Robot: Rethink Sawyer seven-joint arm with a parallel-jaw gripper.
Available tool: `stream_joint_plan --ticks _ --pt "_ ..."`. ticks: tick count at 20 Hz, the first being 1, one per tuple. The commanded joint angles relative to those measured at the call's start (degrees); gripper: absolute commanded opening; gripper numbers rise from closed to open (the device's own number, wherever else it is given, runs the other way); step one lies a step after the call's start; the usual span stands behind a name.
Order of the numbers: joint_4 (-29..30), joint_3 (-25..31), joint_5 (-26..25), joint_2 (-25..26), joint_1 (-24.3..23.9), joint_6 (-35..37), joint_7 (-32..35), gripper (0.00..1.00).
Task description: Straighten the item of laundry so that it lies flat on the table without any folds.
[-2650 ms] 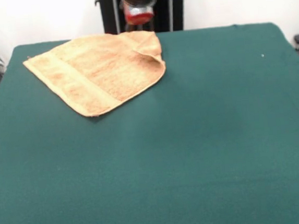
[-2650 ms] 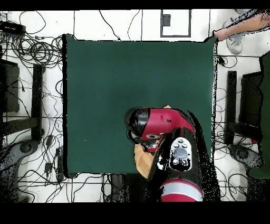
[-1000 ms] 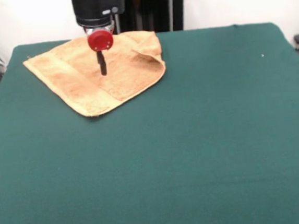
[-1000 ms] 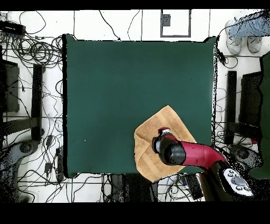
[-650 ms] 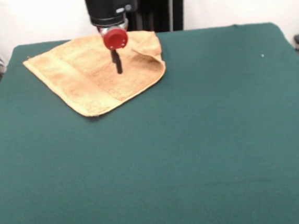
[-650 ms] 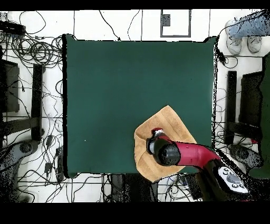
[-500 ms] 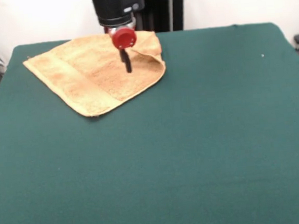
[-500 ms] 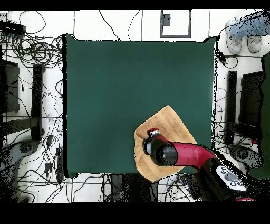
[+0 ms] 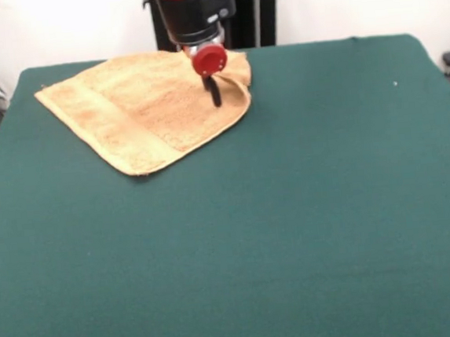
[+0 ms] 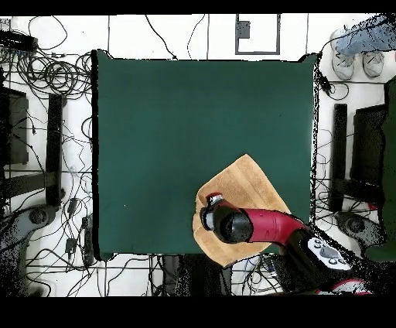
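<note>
Towel (image 9: 137, 105) first: the orange-tan cloth sits in the upper left of the front view, spread at an angle on the green table (image 9: 293, 225), one corner pointing toward the frame's lower left area and a woven band running along its left side. Its right-hand edge, near the top centre of the frame, is bunched and curled over on itself rather than lying flat. And there is the arm, dropping in from the top edge just left of centre, black housing above, a red round cap below it, and the gripper (image 9: 214, 93) reaching straight down onto that folded right edge. The dark fingertips are spread wide, though lined up from the front into a single narrow prong, right at the cloth's curled rim; no fabric is pinched between them. From the overhead view the towel (image 10: 247, 182) lies in the lower right part of the table (image 10: 170, 124), near the table's bottom edge, and the red arm sweeps in from the lower right corner of the frame, lying across the cloth, its rounded black wrist over the towel's left-hand edge with the gripper (image 10: 209, 203) just poking out.
</note>
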Motion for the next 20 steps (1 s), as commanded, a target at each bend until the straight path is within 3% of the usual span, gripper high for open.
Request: stream_joint_plan --ticks 1,4,9,13,20 --pt "-0.65 4.82 -0.86 4.47 2.05 10.60 -9.27 1.00" --pt "-0.91 5.88 -0.64 6.38 -0.14 12.62 -10.60 1.00" --pt "0.05 6.91 -1.76 7.54 -2.15 9.41 -9.76 1.00" --pt "2.05 8.40 -2.75 7.65 -3.36 -1.16 -5.30 1.00" --pt "1.30 7.06 -8.08 12.55 -3.11 -26.32 1.05 1.00"
